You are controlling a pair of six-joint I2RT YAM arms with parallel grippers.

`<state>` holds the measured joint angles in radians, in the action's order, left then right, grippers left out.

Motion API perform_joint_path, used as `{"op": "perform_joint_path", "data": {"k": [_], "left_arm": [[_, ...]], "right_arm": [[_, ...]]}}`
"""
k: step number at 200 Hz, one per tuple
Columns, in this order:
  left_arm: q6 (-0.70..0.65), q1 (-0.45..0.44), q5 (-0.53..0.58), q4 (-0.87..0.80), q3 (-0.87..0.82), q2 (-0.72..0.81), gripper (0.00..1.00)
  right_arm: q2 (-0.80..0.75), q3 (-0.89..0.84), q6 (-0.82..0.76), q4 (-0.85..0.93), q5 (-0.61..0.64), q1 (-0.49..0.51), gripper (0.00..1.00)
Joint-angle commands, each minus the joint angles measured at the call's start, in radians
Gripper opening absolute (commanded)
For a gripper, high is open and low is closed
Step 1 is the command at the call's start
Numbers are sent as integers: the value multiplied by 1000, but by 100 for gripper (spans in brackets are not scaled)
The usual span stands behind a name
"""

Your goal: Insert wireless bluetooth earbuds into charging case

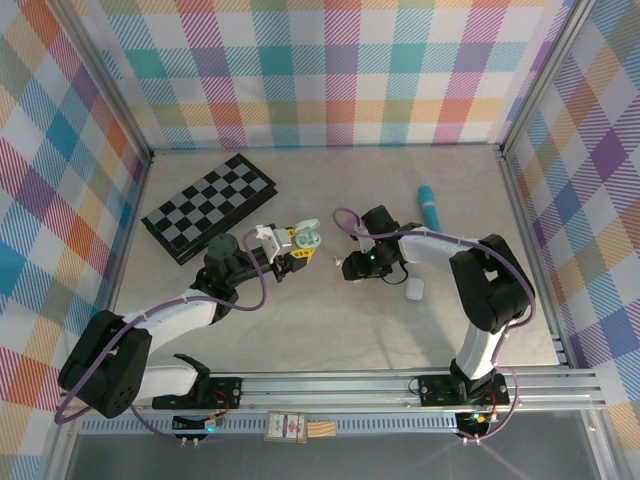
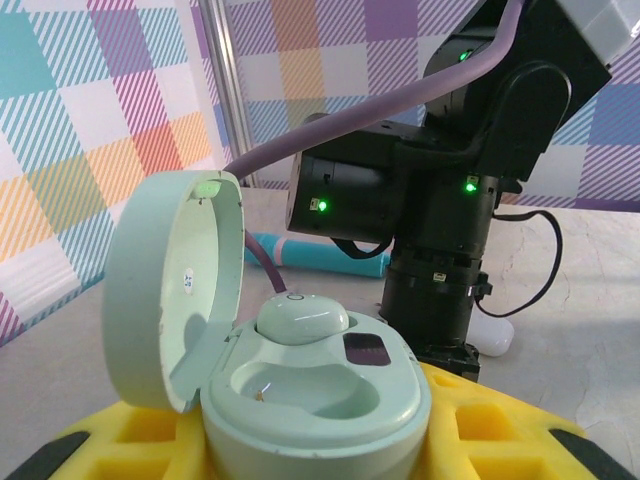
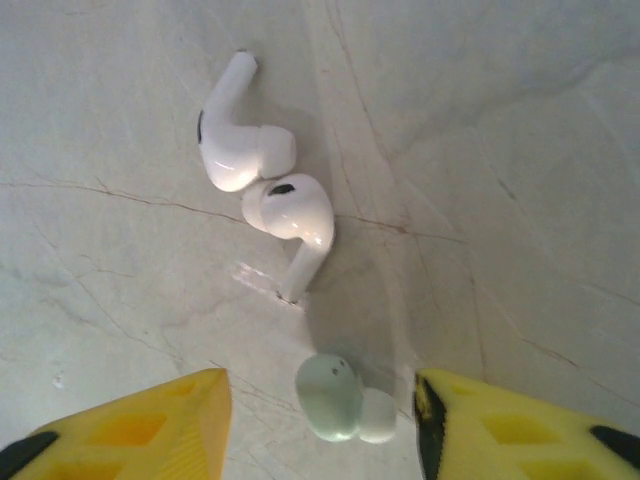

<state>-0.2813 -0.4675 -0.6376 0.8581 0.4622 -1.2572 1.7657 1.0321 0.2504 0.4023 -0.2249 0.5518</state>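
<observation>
Holding, in the left gripper (image 1: 298,243), a pale green pebble-shaped plastic charging case (image 2: 310,385) - clamped between the yellow pads, with its lid (image 2: 170,290) swung open to one side. Seated in the socket farther from the pads: 1 pale green glossy bud (image 2: 302,318). Nothing yet in the near socket (image 2: 300,390).

Hovering low over the pale marbled table top (image 3: 500,150) with the right gripper (image 3: 322,440), yellow fingers (image 3: 140,425) apart and closed on nothing. Lying between those fingertips, on the table top: the 2nd small pale green glossy earbud (image 3: 335,398), nearer one finger than the other. Just beyond the tips, 2 white stemmed glossy earbuds (image 3: 295,215), touching each other and clear of the gap.

Step in hand, by judgement: picking up the green earbud still outside the case. Next, likely: lowering a touch and closing squarely on the rounded body without nudging the white pair. Then carrying it across to the open case and lining it up with the empty socket. Worth watching for slip - small, slick and rounded, so easy to squirt out from flat pads.
</observation>
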Motion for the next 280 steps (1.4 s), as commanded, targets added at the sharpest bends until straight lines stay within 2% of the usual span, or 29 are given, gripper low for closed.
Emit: {"op": "perform_joint_path", "data": {"k": [1,25,62,104,168,199,269,280], "left_arm": [[-17,13,6,6,1,12,34],[17,63,31,39,-25,-6,34],[155,197,31,253,-87,-48,33],[167,279,72,268,-89,-48,33],[151,313,84,217,-83,-16,33],[142,314,72,190,-75,-4,33],[137,313,30,190,-77,2,33],[135,313,23,184,-77,6,33]], "right_arm": [[-48,40,-30,75,159,41,55],[-55,62,-72,106,329,110,54],[-23,92,-112,136,509,222,50],[47,138,-159,173,650,293,48],[127,169,-184,199,713,319,40],[145,178,-185,207,717,321,30],[166,187,-162,240,736,320,22],[166,186,-158,241,740,320,18]]}}
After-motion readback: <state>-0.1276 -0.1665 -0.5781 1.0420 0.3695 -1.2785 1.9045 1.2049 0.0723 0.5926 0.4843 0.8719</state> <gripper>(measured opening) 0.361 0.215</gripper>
